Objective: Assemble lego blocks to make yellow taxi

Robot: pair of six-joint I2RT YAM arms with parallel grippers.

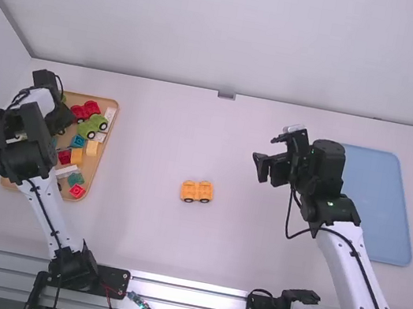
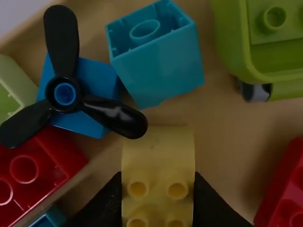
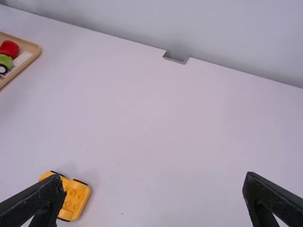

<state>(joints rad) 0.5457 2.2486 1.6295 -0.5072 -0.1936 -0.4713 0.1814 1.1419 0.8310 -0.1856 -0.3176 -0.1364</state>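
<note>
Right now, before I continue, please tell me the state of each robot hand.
Left hand: closed on a yellow block.
Right hand: open, with nothing between its fingers.

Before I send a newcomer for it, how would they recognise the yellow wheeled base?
On the table, find the wooden tray at the high view's left. To its right, near the table's middle, sits a yellow base with dark wheels. Unlike the green wheeled piece, it lies outside the tray.
</note>
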